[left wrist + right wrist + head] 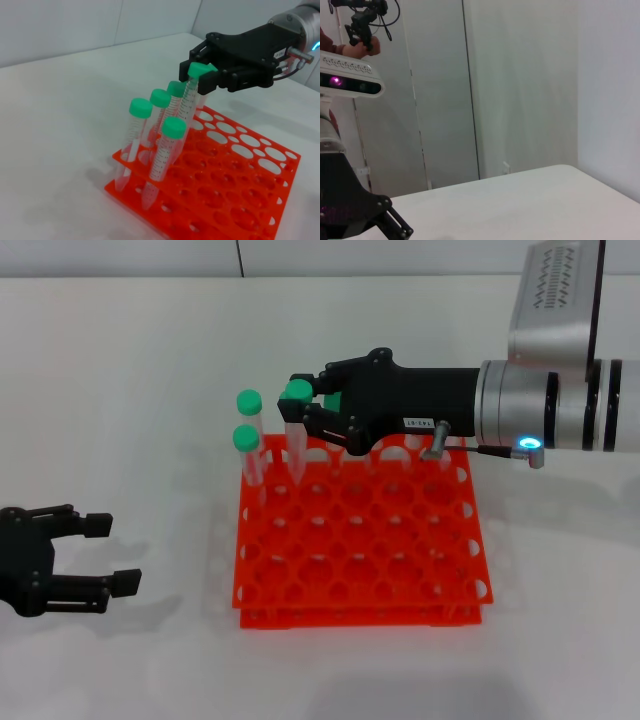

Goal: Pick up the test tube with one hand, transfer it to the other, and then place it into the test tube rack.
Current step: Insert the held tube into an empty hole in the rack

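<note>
Currently the right gripper pinches the green cap of the test tube between its fingers above the rack; the tube's long axis leans, its tip already at the second row from the back. Left gripper rests spread, well apart from the rack.

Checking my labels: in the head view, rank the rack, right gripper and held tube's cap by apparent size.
1. test tube rack
2. right gripper
3. held test tube cap, smallest.

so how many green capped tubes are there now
5: four tubes lean in holes at the rack's far-left corner; the fifth is gripped by the right gripper beside them. The gripper may hide more.
</note>
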### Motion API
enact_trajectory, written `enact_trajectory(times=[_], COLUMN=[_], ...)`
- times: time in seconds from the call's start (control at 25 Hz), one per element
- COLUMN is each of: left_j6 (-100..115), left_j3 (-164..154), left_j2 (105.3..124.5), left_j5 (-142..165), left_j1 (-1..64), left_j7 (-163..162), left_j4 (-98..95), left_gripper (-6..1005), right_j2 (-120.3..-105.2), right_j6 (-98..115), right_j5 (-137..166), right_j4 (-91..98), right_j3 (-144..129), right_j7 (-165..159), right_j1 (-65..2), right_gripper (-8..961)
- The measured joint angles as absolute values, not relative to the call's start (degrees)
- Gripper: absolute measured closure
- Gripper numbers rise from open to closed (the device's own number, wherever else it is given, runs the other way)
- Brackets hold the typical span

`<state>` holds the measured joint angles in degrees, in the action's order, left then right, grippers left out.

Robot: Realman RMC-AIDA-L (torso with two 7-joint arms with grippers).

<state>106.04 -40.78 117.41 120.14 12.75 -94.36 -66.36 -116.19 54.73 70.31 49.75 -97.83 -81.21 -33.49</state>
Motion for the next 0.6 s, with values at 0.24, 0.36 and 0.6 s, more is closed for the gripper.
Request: enact_trajectory(times=[0.24,0.36,0.6], left_j6=[106.0,106.0,106.0], left_j3=[-40.8,-40.8,-40.8], left_j2=[117.42,117.47,117.50], left_j5=[120.1,120.1,120.4], left_j1=[12.8,12.8,12.9], left_j7=[-94.3,-94.3,-93.9], left_j4=[-66.4,-66.3,-65.6], left_gripper=[117,117,117], right_j2=[-116.19,-116.19,-116.19], right_j6=[53.3,53.0,52.9], right_j5=[70.3,70.3,70.3], right_j4=[49.6,49.2,48.8], right_j3=[-99.1,-99.3,-99.4], right_j7=[-81.2,-81.2,-81.2], right_j1=[-33.9,-34.0,-34.0], right_gripper=[689,689,689])
